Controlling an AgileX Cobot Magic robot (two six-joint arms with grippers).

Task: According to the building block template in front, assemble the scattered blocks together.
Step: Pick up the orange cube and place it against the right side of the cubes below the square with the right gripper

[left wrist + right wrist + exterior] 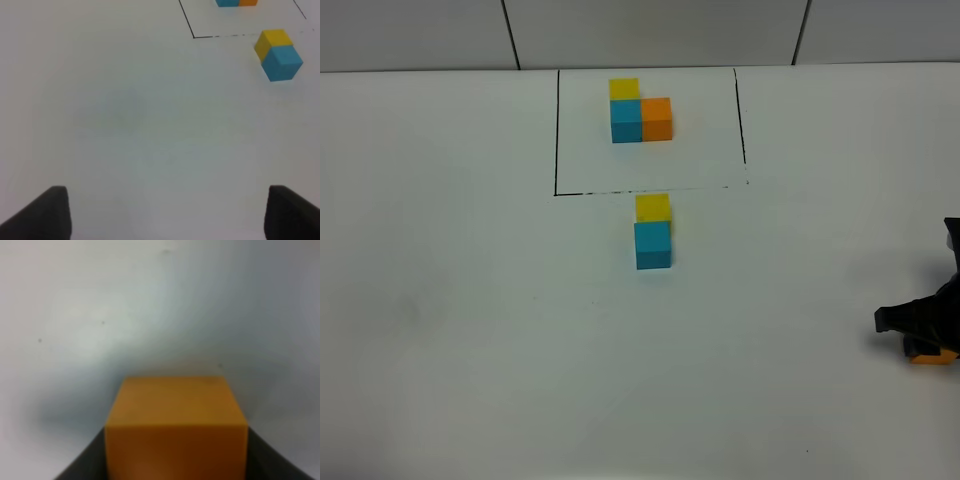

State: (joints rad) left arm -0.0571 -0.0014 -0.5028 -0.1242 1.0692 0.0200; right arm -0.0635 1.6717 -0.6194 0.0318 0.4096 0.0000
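Observation:
The building block template, a yellow, sky-blue and orange trio, stands inside the black outline at the back. Just in front of the outline, the loose yellow block and sky-blue block touch in a line; the left wrist view shows them too, yellow block and sky-blue block. At the far right edge, my right gripper is shut on the orange block, which fills the right wrist view as the orange block between dark fingers. My left gripper is open over bare table, well to the left of the blocks.
The white table runs to a tiled wall at the back. The black outline is drawn flat on the surface. Only the right arm's dark end shows in the high view, at the right edge.

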